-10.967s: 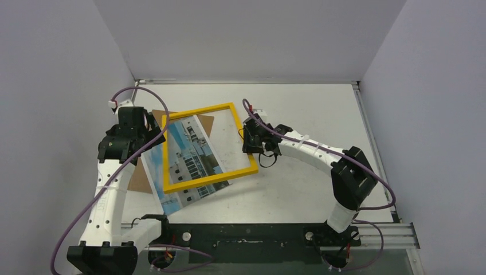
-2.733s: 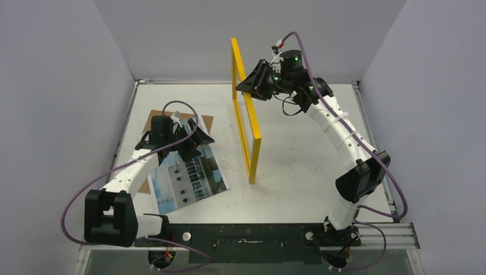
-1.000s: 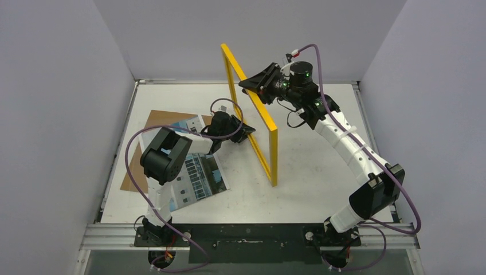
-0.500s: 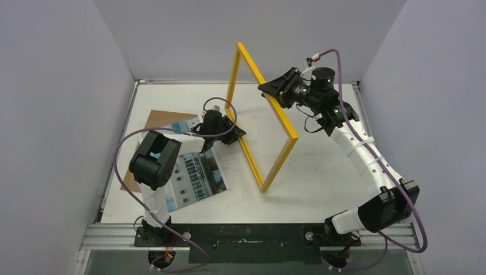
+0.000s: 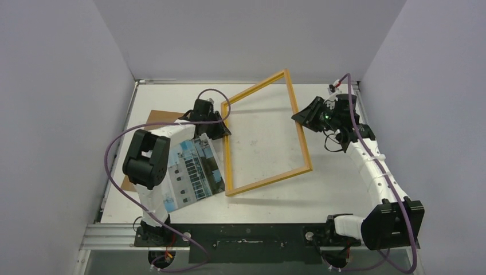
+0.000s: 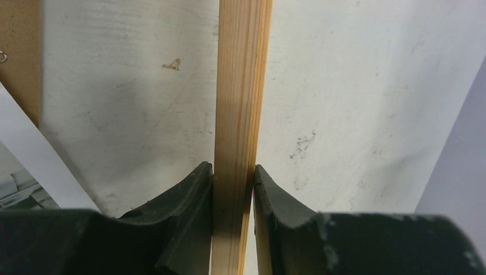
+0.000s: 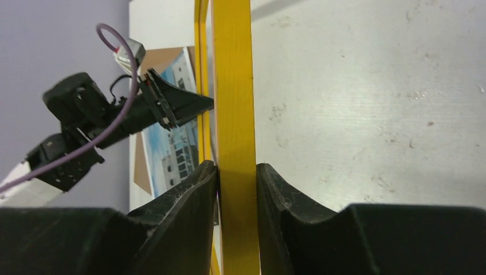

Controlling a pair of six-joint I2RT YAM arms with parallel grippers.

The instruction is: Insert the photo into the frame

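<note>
The frame (image 5: pixel 269 179) hangs tilted over the table's middle, light wood back up, held by both arms. My left gripper (image 5: pixel 222 129) is shut on its left bar; in the left wrist view the wood bar (image 6: pixel 240 86) sits pinched between the fingertips (image 6: pixel 234 179). My right gripper (image 5: pixel 299 117) is shut on the opposite bar, whose yellow face (image 7: pixel 232 86) shows between its pads (image 7: pixel 236 172). The photo (image 5: pixel 192 171), a white building under blue sky, lies face up on the table left of the frame, its right edge close to the frame's left bar. It also appears as the photo (image 7: pixel 172 143).
A brown backing board (image 5: pixel 150 121) lies under the photo's far left part, near the left wall; a strip of the board (image 6: pixel 20 57) shows in the left wrist view. Grey walls close in the table on three sides. The left arm (image 7: pixel 74 109) reaches across to the frame.
The frame has swung from standing on edge, yellow side showing, to a flatter tilt with wood back up. The right arm moved right and down; the left gripper now grips the left bar.
</note>
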